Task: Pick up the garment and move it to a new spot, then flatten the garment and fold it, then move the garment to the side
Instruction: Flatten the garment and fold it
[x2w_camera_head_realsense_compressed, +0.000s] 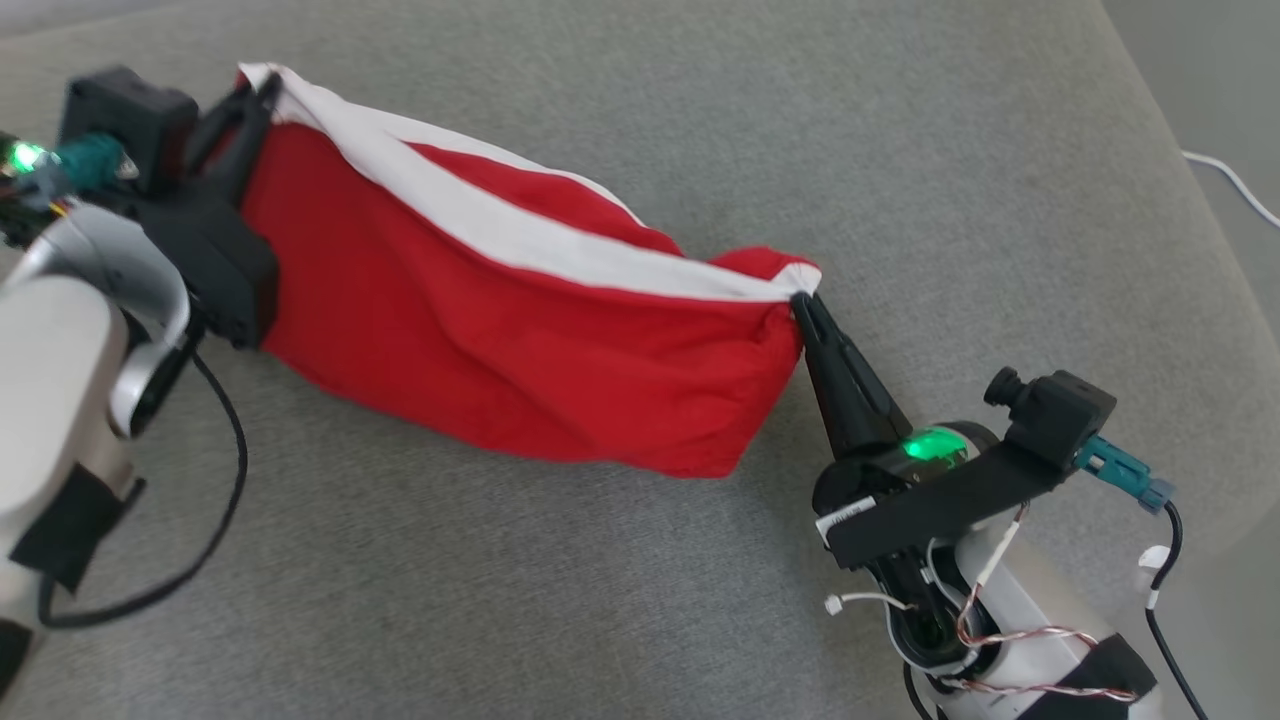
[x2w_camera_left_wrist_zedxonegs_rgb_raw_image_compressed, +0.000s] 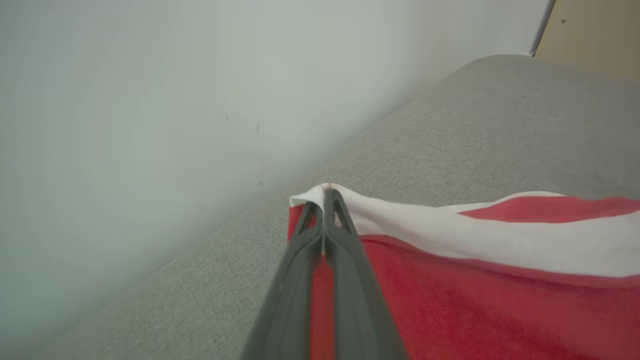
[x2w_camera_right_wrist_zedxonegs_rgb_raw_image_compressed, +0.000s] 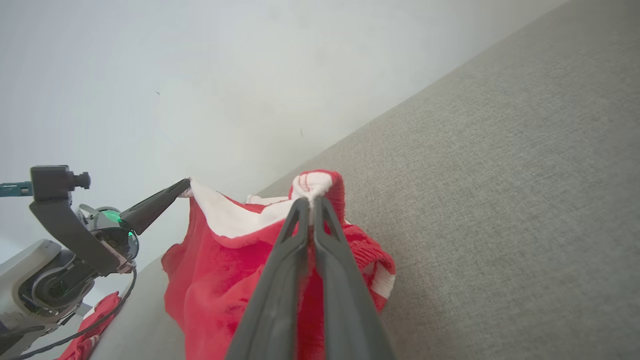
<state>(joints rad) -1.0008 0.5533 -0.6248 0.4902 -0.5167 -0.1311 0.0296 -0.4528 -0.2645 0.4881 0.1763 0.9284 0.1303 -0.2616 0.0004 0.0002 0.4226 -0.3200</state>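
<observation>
Left claw (x2w_camera_head_realsense_compressed: 262, 88), its two long dark fingers pressed together, pinches one white-edged corner of the red cloth garment (x2w_camera_head_realsense_compressed: 480, 330), which has a broad white band. Right claw (x2w_camera_head_realsense_compressed: 802, 300) is clamped the same way on the opposite, bunched corner. The garment spans between them, band along the top, red body sagging over the grey woven upholstered surface (x2w_camera_head_realsense_compressed: 900, 150); whether its lower edge touches, I cannot tell. A pale wall (x2w_camera_left_wrist_zedxonegs_rgb_raw_image_compressed: 125, 125) stands behind.
</observation>
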